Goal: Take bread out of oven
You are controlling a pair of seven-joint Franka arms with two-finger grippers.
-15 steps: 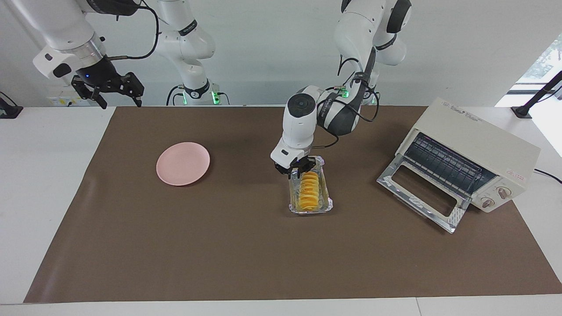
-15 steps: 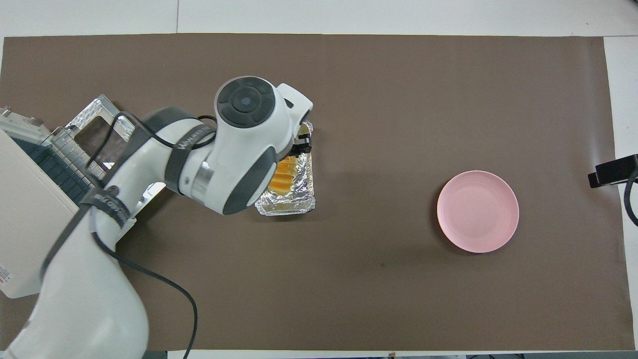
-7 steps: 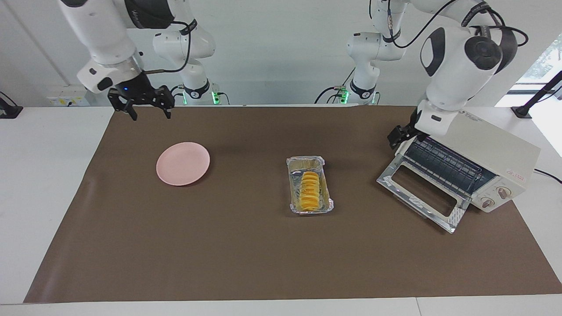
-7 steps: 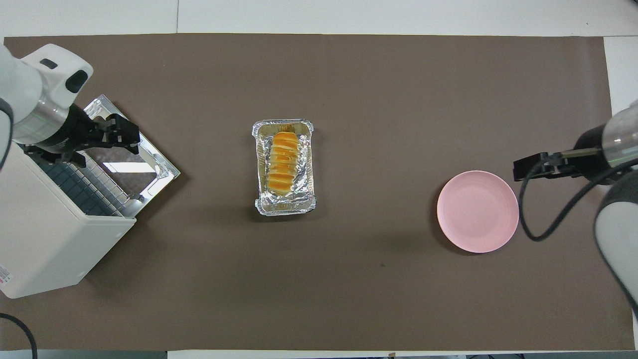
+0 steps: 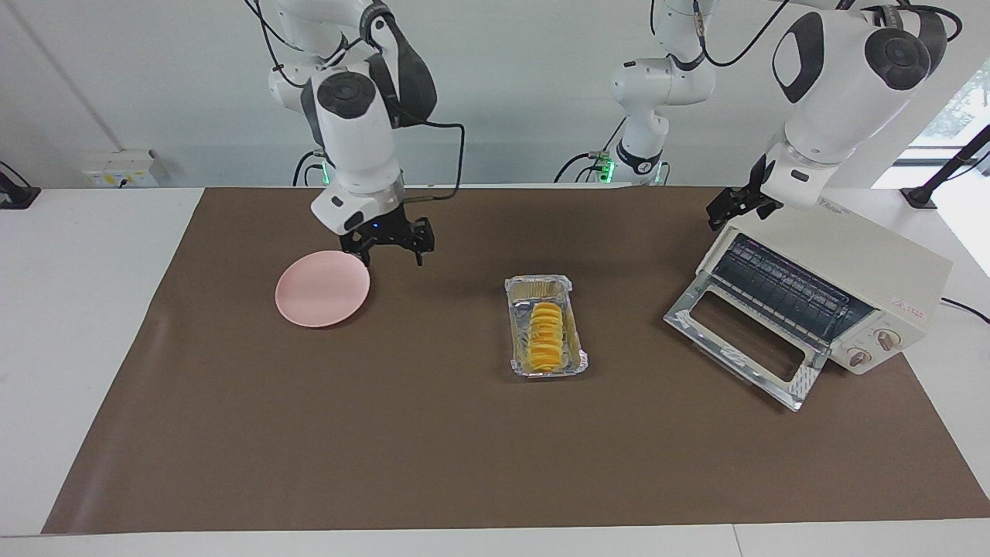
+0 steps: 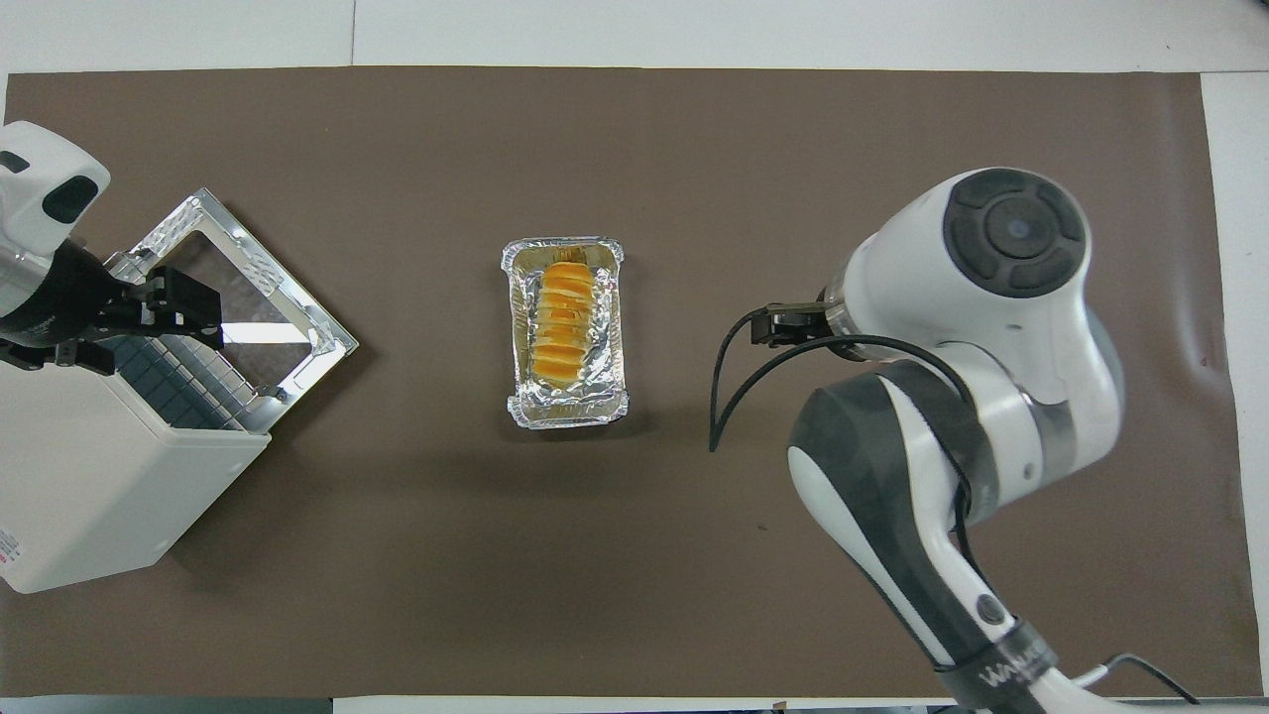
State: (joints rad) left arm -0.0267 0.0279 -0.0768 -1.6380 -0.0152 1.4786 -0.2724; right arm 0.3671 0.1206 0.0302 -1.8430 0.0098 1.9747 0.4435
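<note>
The bread (image 5: 546, 336) lay in a crinkled foil tray (image 5: 545, 368) on the brown mat (image 5: 433, 449) at mid-bench, already outside the oven (image 5: 839, 282), whose door (image 5: 741, 348) hung open toward the tray. Its long axis ran from the robots' side outward. The right tool (image 5: 392, 246) hovered over the mat just beside the pink plate (image 5: 322, 288), jaws spread wide and holding nothing; the loaf lay from it toward the left arm's end of the bench. The left tool (image 5: 735, 205) hung over the oven's top corner, also wide open and empty. The right tool looked the nearer to the bread, so the pick judged likeliest was its own, jaws set across the loaf. White walls closed the room.
</note>
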